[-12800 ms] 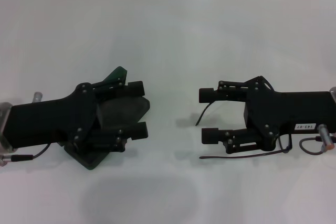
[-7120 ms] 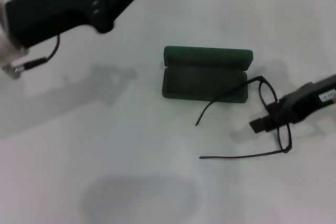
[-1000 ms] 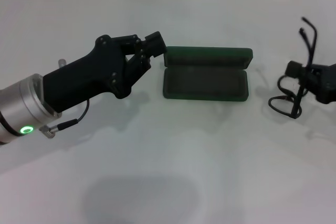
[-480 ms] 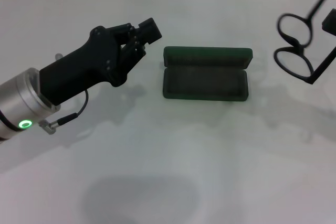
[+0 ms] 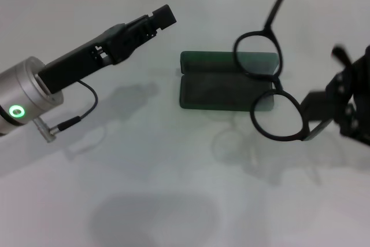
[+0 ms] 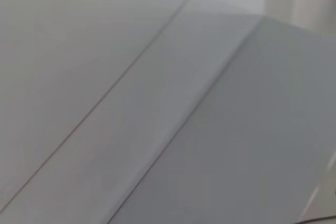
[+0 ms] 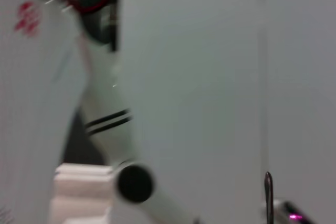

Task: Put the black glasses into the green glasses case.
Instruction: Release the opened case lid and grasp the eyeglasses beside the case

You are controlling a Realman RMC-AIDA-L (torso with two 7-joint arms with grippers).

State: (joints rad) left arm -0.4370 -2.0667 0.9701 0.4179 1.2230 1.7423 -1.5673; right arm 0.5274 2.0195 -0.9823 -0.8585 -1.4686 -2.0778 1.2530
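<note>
Black glasses (image 5: pixel 272 88) are held off the table at one end of the frame by the right gripper (image 5: pixel 324 117); its fingers are closed on the frame's outer edge beside one lens; both lenses face the head camera and one temple arm points up and away; the frame hangs in front of the right end of the green glasses case (image 5: pixel 226 82); the case lies open on the white table (image 5: pixel 173 189), lid raised at the far side, lining exposed; the left gripper (image 5: pixel 159 18) hovers just left of the case, raised above the table; whether its fingers are apart cannot be told.
</note>
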